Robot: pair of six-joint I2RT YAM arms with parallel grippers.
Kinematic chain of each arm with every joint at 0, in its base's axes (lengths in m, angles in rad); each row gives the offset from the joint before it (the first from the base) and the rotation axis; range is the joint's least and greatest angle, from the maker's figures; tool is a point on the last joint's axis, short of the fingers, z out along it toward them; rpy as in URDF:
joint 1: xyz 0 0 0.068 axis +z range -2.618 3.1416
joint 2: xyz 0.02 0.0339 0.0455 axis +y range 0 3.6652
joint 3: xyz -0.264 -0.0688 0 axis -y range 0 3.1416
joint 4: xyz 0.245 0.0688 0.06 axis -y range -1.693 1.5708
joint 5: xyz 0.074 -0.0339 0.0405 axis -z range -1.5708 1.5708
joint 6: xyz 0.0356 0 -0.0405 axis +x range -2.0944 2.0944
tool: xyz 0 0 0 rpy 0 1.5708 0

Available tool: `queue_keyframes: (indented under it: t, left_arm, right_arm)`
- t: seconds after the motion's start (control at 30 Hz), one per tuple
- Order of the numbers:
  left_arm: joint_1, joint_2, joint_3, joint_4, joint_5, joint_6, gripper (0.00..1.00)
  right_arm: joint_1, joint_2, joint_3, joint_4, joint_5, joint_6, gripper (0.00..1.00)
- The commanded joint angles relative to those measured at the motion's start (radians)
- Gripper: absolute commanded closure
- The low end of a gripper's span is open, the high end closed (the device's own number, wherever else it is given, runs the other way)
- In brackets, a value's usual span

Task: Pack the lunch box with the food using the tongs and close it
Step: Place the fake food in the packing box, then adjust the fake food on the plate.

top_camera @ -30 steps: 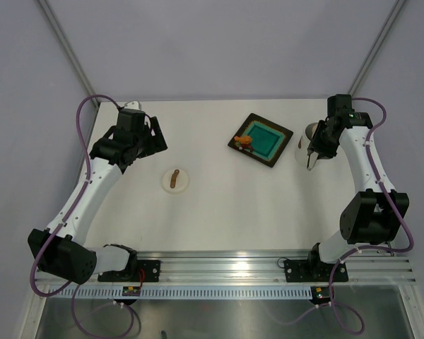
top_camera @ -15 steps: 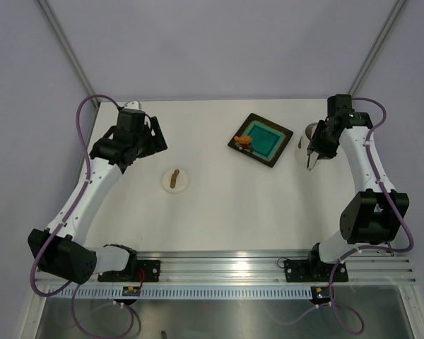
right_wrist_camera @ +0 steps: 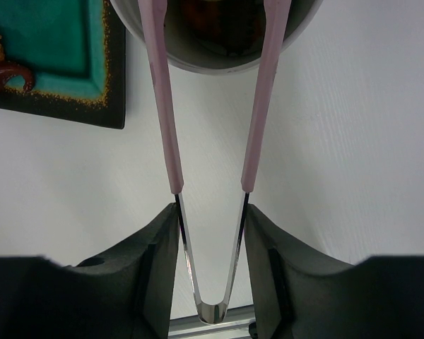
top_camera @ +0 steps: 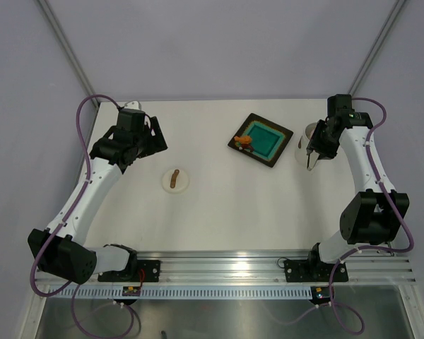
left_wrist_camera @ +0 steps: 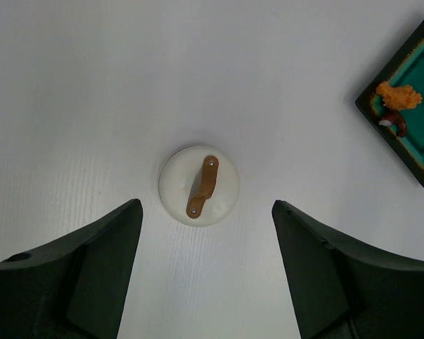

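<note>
The pale pink tongs (right_wrist_camera: 165,127) sit between the fingers of my right gripper (right_wrist_camera: 210,212), which is shut on their metal arms. Their tips reach over the rim of the lunch box (right_wrist_camera: 219,65), the white tub (top_camera: 302,150) at the right, with dark food inside. Orange and brown-red food (top_camera: 244,142) lies on the black tray's corner (right_wrist_camera: 3,74). The round white lid (left_wrist_camera: 222,194) with its brown handle (left_wrist_camera: 202,185) lies flat on the table (top_camera: 175,181). My left gripper (left_wrist_camera: 206,205) hangs open above it, holding nothing.
The black square tray (top_camera: 268,141) with a teal centre lies just left of the tub. White tabletop stretches between lid and tray. Grey walls close the back and sides, and the arms' rail (top_camera: 226,265) runs along the near edge.
</note>
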Motion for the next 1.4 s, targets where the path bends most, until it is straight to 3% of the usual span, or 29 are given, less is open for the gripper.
queue_keyframes:
  t: [0.0, 0.13, 0.27, 0.4, 0.67, 0.9, 1.1, 1.37]
  left_arm:
    - [0.004, -0.008, 0.011, 0.040, 0.005, 0.012, 0.22]
    - [0.004, -0.008, 0.008, 0.040, 0.003, 0.014, 0.22]
    - [0.006, -0.009, 0.008, 0.040, 0.003, 0.012, 0.22]
    - [0.004, -0.006, 0.011, 0.041, 0.005, 0.011, 0.22]
    - [0.006, 0.000, 0.026, 0.038, -0.004, 0.014, 0.22]
    - [0.017, 0.005, 0.052, 0.021, -0.020, 0.026, 0.22]
    - [0.023, 0.002, 0.045, 0.021, -0.016, 0.025, 0.22]
    - [0.024, 0.009, 0.043, 0.027, -0.004, 0.022, 0.22]
  right_arm:
    - [-0.002, -0.041, 0.021, 0.004, -0.017, -0.011, 0.53]
    - [-0.002, -0.052, 0.027, 0.005, -0.021, -0.012, 0.56]
    - [0.000, -0.072, 0.052, -0.001, -0.027, -0.017, 0.74]
    - [0.000, -0.092, 0.098, -0.024, -0.027, -0.023, 0.83]
    - [0.041, -0.090, 0.159, -0.059, -0.116, -0.049, 0.87]
    - [0.313, 0.020, 0.156, -0.094, -0.133, -0.083, 0.87]
    - [0.368, 0.095, 0.096, -0.064, -0.213, -0.089, 0.82]
    - [0.414, 0.206, 0.139, -0.045, -0.239, -0.101, 0.80]
